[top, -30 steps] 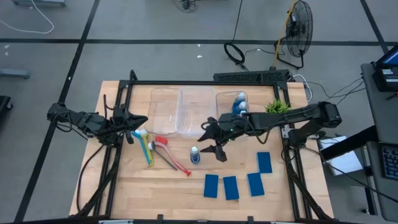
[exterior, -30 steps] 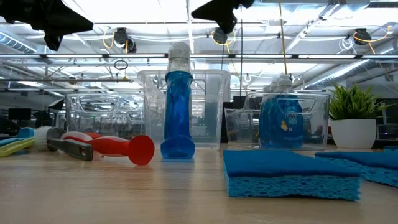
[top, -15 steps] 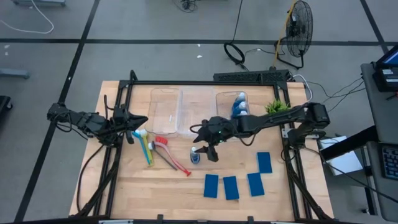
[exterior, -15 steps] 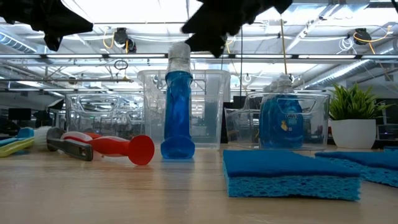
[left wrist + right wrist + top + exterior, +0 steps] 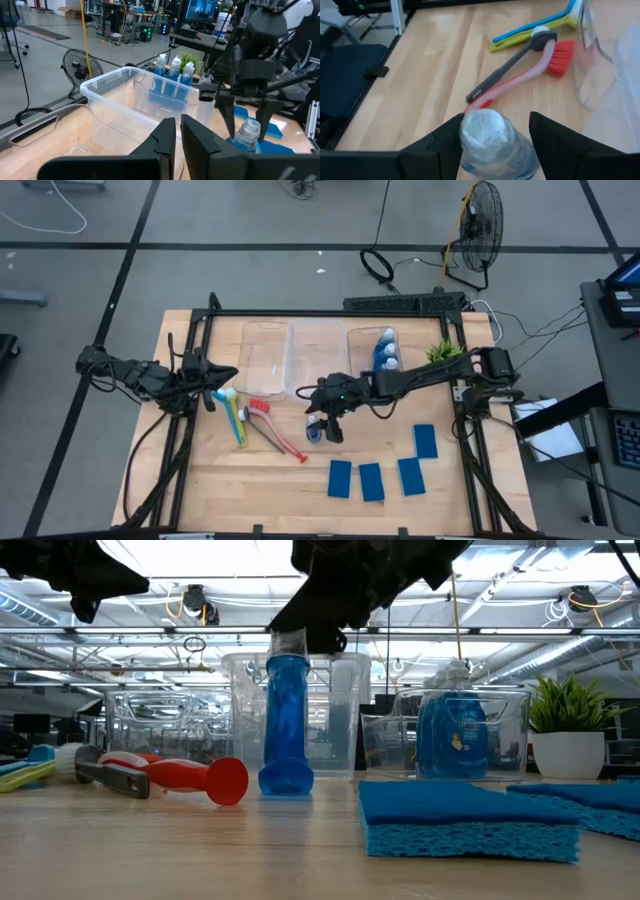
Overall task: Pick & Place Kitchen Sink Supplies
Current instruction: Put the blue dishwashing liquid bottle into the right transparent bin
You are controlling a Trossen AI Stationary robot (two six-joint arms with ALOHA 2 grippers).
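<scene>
right claw [image 5: 322, 423]: set wide, one finger on each side of the bottle's cap, not yet pinching; placed so for a grip at the neck, I judge
bottle [image 5: 314, 430]: centre of the high view, alone on the table [image 5: 200, 470]; upright, long axis vertical, cap up
left claw [image 5: 214, 387]: narrow, empty, waiting at frame left above the brushes [image 5: 250, 420]
other bottles [image 5: 385, 350]: already in the right-hand bin [image 5: 352, 360]
</scene>
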